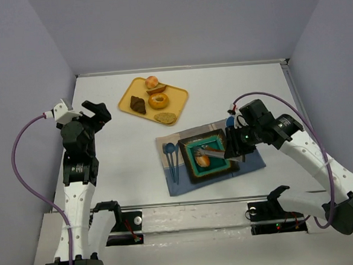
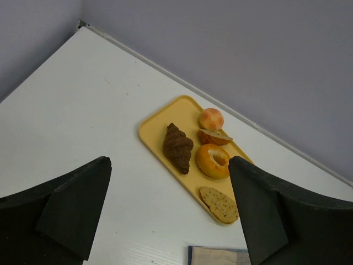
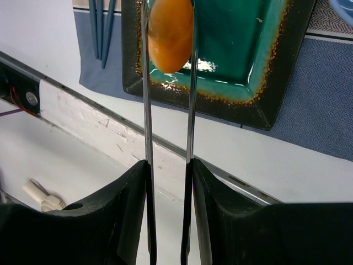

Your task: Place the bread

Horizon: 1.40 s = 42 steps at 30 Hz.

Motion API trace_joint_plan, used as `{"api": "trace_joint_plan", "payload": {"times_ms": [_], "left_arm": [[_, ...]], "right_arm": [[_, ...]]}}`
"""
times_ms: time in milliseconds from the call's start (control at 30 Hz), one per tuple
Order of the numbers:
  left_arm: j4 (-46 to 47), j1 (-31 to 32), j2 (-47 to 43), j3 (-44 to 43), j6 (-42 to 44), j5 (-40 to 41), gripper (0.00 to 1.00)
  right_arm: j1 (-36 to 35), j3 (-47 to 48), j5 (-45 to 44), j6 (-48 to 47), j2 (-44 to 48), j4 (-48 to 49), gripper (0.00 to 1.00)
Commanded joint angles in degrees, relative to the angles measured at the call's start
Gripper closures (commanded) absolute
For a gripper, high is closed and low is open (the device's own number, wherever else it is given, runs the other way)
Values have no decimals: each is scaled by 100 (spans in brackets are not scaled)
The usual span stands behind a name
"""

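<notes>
The bread [image 1: 203,161] is a small golden-orange oval roll at the near-left part of the teal square plate [image 1: 218,168]. My right gripper [image 1: 233,148] is shut on a pair of metal tongs [image 1: 216,148], whose two arms clasp the roll. In the right wrist view the tongs' arms [image 3: 146,110] run forward from my right gripper [image 3: 168,168] to either side of the bread [image 3: 170,33], over the plate's [image 3: 242,61] corner. I cannot tell whether the roll rests on the plate. My left gripper [image 1: 96,114] is open and empty, far to the left.
A yellow tray [image 1: 128,90] at the back holds a round bun [image 2: 211,118], a dark croissant [image 2: 177,147], a bagel [image 2: 213,160] and a speckled slice [image 2: 219,204]. A blue placemat [image 1: 251,160] lies under the plate, with blue cutlery [image 1: 171,158] on its left.
</notes>
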<state>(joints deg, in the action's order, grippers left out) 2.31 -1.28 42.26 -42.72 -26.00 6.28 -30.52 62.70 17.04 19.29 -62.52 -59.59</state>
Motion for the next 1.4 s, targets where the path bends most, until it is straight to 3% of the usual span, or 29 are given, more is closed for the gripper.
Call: {"api": "trace_joint_plan", "payload": {"times_ms": [0,467,667,967,1067,1200,1367], "left_arm": [[270,-13,-60,53,16,22,1],[279,-4,-113,62,69,4,1],[244,-13,-113,44,77,4,1],[235,-13,-113,44,69,66,1],[235,-4,-122,44,69,57,1],[235,-13,-104,53,86,101,1],[261,-13,-69,36,104,136,1]], "right_arm": [[-59,375,-7,-118,-41,35,58],[-59,858,-156,-241,-278,9,54],[-59,1271,-649,-92,-366,272,62],[-59,2245,-1939,-162,-1146,1221,61],[308,2624,-2222,-442,-1655,1573,61],[1249,3485,-1313,-899,-2360,1924,61],[2233,3618,-896,-2312,-2967,2899,62]]}}
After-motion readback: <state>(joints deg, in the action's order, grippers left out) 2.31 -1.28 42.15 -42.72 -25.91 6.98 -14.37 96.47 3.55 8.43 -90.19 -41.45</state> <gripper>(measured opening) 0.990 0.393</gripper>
